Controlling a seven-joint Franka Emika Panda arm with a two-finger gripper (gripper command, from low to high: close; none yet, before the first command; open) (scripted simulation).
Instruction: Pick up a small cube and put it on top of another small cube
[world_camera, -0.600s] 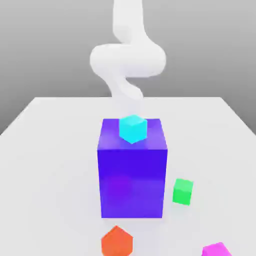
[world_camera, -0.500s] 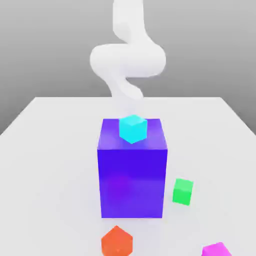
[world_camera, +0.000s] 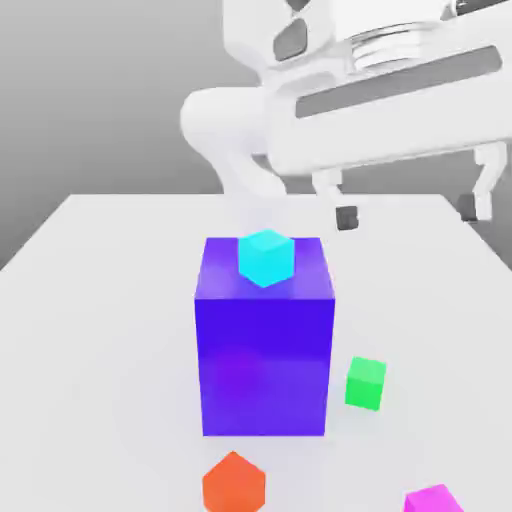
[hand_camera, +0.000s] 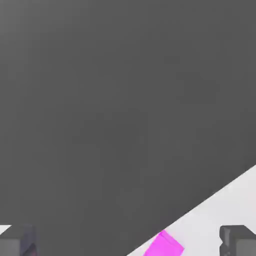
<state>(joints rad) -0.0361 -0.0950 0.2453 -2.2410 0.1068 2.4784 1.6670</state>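
The claw (world_camera: 408, 213) hangs high over the counter (world_camera: 100, 300), fingers spread wide and holding nothing. The pink cube (world_camera: 435, 499) sits on the counter at the near edge, toward the exterior view's right; the hand view catches it too (hand_camera: 165, 245). The green cube (world_camera: 365, 383) rests just beside the purple block (world_camera: 264, 350), which carries a cyan cube (world_camera: 266, 257). An orange cube (world_camera: 234, 484) lies in front of the block.

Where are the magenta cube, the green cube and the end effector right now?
magenta cube (world_camera: 436, 499), exterior view, on its top face.
green cube (world_camera: 365, 386), exterior view, on its front face.
end effector (world_camera: 408, 212), exterior view, midway between the two open fingertips.
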